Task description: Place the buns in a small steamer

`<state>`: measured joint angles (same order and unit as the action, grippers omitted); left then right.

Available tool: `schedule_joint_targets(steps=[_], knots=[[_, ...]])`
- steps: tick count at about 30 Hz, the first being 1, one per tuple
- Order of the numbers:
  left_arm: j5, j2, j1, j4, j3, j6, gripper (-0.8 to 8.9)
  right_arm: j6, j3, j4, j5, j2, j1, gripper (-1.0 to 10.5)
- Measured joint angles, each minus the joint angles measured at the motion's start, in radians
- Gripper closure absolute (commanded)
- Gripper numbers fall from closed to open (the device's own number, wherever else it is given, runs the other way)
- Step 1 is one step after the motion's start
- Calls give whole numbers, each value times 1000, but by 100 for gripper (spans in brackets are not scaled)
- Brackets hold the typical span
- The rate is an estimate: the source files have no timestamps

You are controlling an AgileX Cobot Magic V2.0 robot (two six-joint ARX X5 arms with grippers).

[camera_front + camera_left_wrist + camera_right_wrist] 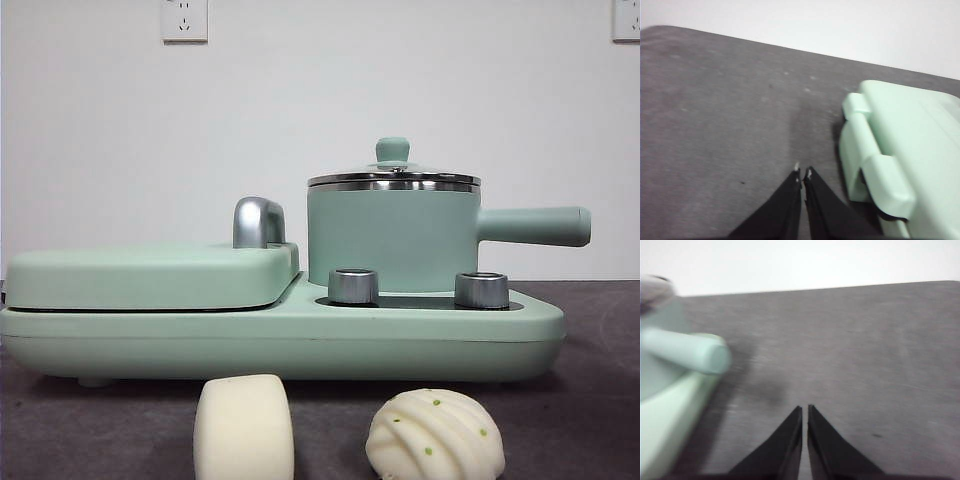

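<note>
- While nothing is yet grasped, both buns sit nearest the front camera: smooth cylinder bun (pixel 244 428) beside pleated bun (pixel 435 436), in front of the cooker base (pixel 280 340).
- Left gripper (pixel 802 173) and right gripper (pixel 805 408): jaws nearly together, empty, over bare cloth.
- Small steamer (pixel 394 238) behind, glass lid (pixel 393 175) on; likely lift it first.
- Grey tabletop (pixel 715 125); white wall (pixel 100 130), sockets.

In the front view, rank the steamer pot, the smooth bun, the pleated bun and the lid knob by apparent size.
1. Steamer pot.
2-3. Pleated bun and smooth bun: look alike, both cropped by the frame and nearest the camera, so unranked.
4. Lid knob.
</note>
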<state>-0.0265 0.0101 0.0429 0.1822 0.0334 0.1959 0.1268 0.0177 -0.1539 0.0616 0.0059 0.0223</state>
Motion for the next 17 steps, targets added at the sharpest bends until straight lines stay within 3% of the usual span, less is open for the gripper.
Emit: schedule_joint_targets(steps=[2, 11, 17], knots=[[-3, 16, 20, 4, 3, 16, 797, 31, 5, 0, 47, 0, 1, 935], [-7, 170, 107, 23, 176, 74, 797, 169, 208, -130, 103, 26, 2, 935], [-62, 351, 153, 68, 371, 82, 797, 196, 408, -275, 198, 113, 2, 935]])
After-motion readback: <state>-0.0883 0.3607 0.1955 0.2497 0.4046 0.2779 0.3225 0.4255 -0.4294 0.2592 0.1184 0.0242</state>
